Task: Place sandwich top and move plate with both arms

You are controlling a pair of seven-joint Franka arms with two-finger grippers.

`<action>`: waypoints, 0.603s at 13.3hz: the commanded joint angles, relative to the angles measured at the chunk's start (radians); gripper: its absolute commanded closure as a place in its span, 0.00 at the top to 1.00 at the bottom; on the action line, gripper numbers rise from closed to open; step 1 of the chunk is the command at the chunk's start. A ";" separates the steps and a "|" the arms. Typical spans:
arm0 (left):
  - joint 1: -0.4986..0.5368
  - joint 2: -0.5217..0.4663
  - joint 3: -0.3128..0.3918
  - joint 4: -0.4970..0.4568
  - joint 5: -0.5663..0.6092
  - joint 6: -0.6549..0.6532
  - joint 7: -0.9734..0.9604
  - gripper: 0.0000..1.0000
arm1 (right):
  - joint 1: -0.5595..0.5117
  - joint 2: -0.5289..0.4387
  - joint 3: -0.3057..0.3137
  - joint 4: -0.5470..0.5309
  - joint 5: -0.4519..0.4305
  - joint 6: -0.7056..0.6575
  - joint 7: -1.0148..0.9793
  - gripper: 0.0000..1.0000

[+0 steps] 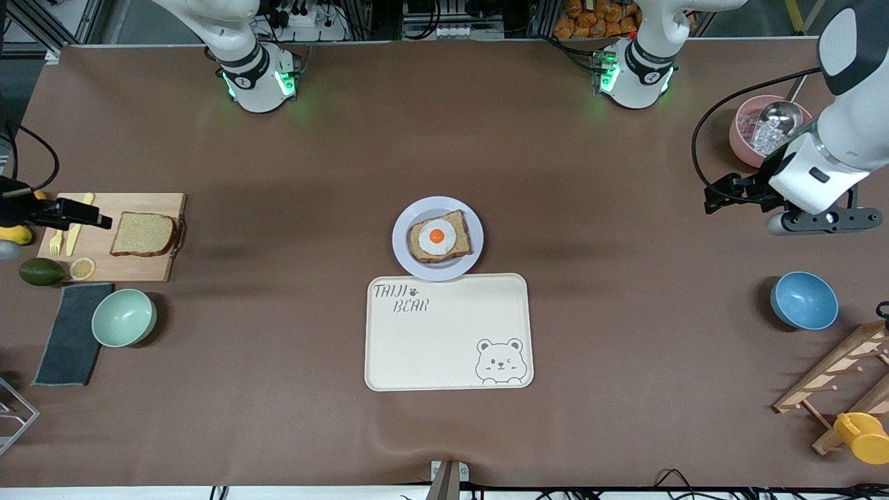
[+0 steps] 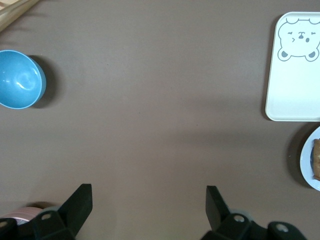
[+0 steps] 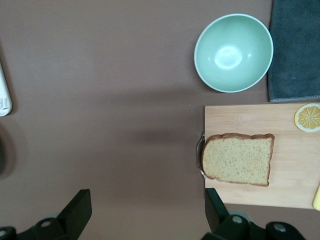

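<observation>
Tabletop layout with both arms raised and moving. At the centre of the table sits the plate [image 1: 437, 238], round and pale lavender-white, carrying a bread slice topped with a fried egg [image 1: 437, 235]; the plate's nearer edge touches or slightly overlaps the rim of the cream tray [image 1: 448, 332], which bears a bear drawing and lies nearer the front camera.

The sandwich top [image 1: 143, 234] — a plain speckled wholegrain slice with a darker crust — lies flat on the wooden cutting board [image 1: 139, 208] at the right arm's end of the table. Also on the board: a lemon slice [image 1: 82, 268], a yellow fork [image 1: 55, 242] and a yellow knife [image 1: 78, 222]. An avocado [image 1: 42, 271] rests just beside the board; a mint-green bowl [image 1: 124, 317] and a dark grey cloth [image 1: 69, 335] lie nearer the camera.

The right gripper [image 3: 145, 212] hangs over bare table beside the board, jaws spread wide and empty. The left gripper [image 2: 149, 207] hangs over bare table at the left arm's end, jaws likewise spread — nothing held. Near it stand a blue bowl [image 1: 803, 300], a pink bowl [image 1: 750, 132] with a metal scoop [image 1: 779, 118], and a wooden rack [image 1: 840, 378].
</observation>
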 commanded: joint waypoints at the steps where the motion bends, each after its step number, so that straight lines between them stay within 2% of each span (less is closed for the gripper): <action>1: -0.007 0.021 -0.007 -0.006 -0.029 0.033 -0.009 1.00 | -0.045 0.011 0.013 -0.083 0.018 0.089 -0.067 1.00; 8: 0.005 -0.005 -0.006 0.008 -0.030 -0.013 0.000 1.00 | -0.151 0.138 0.013 -0.082 0.026 0.137 -0.079 0.99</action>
